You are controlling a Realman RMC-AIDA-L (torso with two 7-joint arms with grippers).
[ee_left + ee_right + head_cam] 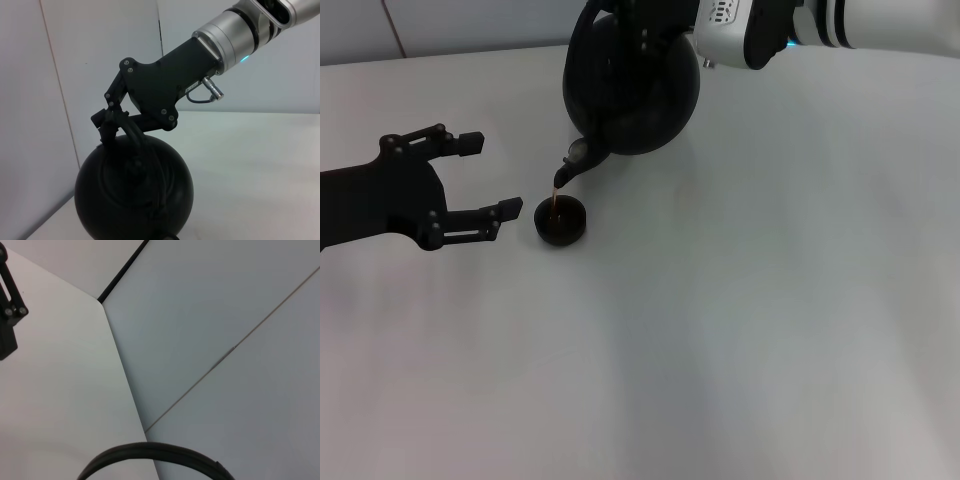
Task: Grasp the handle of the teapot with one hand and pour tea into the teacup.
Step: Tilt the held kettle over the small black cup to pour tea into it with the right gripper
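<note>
The round black teapot (638, 100) hangs tilted above the table's far middle, spout (575, 160) pointing down. A thin brown stream of tea runs from the spout into the tiny black teacup (561, 221) on the table below. My right gripper (112, 121) reaches in from the upper right and is shut on the arched handle (136, 134), which also shows as a dark arc (150, 452) in the right wrist view. My left gripper (490, 178) hovers open just left of the teacup, holding nothing.
A white table (740, 330) spreads wide to the front and right. Its far edge meets pale wall panels (225, 315). The right arm's silver forearm (240, 35) slopes down from the upper right.
</note>
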